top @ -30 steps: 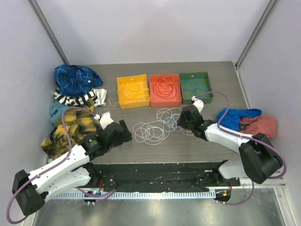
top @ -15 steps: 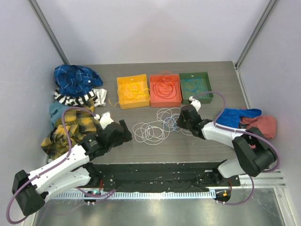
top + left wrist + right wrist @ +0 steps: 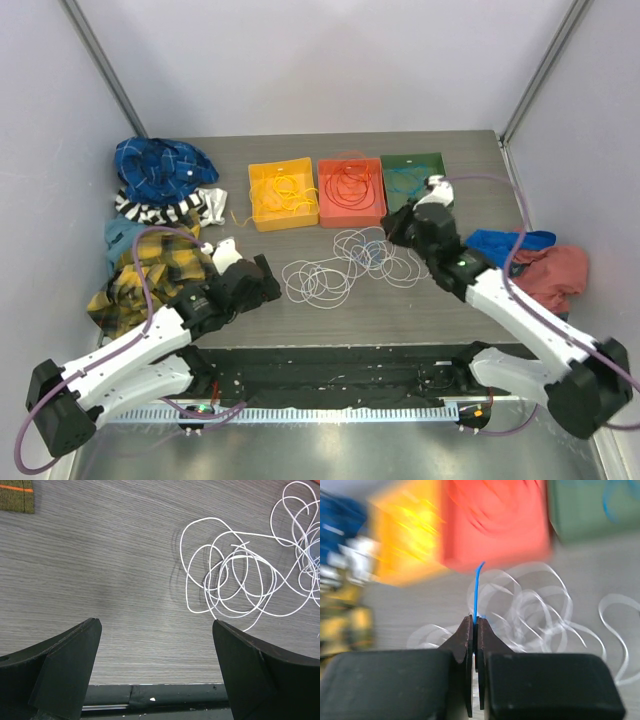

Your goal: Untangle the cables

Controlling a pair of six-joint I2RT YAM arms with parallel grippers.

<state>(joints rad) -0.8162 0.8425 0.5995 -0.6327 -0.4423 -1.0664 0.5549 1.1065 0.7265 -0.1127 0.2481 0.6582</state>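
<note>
Centre of the top view: white cables [image 3: 335,268] lie in a loose tangle on the table [image 3: 420,310], just below a row of trays. Right gripper [image 3: 475,622] is pinched tight on a blue cable [image 3: 478,587] at the tangle's right edge (wrist view is blurred, but the blue strand clearly sticks up from between the jaws). Left gripper [image 3: 155,626] is spread wide, holds nothing, and hovers low at the left of the white loops. Step in hand, as I read it: pulling the blue one out of the white mess. Yellow tray [image 3: 282,195], red tray [image 3: 351,192] and green tray [image 3: 415,180] hold sorted loops, blue ones in green. The next move likely needs a slow lift toward the upper right, watching for white loops dragging along.
</note>
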